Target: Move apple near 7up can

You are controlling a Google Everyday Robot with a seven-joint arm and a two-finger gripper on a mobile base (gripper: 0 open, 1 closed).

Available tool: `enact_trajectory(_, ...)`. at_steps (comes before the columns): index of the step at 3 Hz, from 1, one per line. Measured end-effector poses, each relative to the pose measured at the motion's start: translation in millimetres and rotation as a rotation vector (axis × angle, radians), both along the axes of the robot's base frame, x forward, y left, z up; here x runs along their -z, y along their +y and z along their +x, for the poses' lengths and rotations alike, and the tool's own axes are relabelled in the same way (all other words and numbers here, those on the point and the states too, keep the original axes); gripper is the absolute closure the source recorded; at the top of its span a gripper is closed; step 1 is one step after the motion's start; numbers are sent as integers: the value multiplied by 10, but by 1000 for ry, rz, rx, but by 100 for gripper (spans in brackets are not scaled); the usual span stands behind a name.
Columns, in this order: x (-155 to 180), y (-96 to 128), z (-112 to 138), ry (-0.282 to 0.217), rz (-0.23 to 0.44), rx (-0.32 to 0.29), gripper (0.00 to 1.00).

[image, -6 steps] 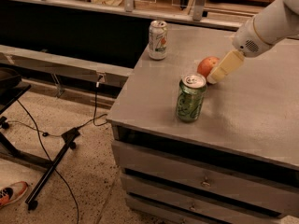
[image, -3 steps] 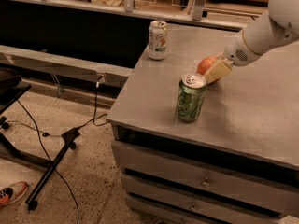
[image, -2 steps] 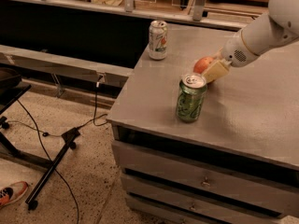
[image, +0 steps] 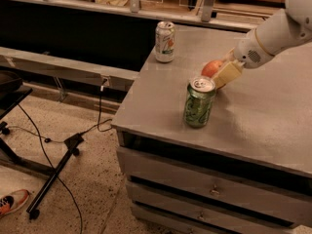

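Note:
The apple (image: pixel 210 68) is round and red-orange and is at the middle of the grey cabinet top (image: pixel 263 116). My gripper (image: pixel 219 73) reaches in from the right and is closed around it; a cream finger (image: pixel 227 74) covers the apple's right front side. I cannot tell whether the apple rests on the top or hangs just above it. The 7up can (image: pixel 165 41), white with green and orange-red marks, stands upright at the far left corner of the top, well apart from the apple, to its left and behind.
An all-green patterned can (image: pixel 199 102) stands upright just in front of the apple and gripper. The cabinet's left edge drops to the floor, where a black stand (image: pixel 53 179) and cables lie. A shelf (image: pixel 122 6) with clutter runs along the back.
The gripper has moved down slightly and closed around the apple over the two seconds. Both cans have stayed in place.

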State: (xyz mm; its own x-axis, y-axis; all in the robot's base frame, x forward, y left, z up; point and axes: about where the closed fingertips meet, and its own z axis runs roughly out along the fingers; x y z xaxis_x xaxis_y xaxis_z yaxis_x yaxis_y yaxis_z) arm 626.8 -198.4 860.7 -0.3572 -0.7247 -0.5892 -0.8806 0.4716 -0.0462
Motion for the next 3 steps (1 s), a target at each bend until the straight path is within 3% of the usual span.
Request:
enact_trajectory(2, -337, 110, 82, -60, 173, 40, 100)
enact_trajectory(3, -441, 304, 357, -104, 201, 43, 100)
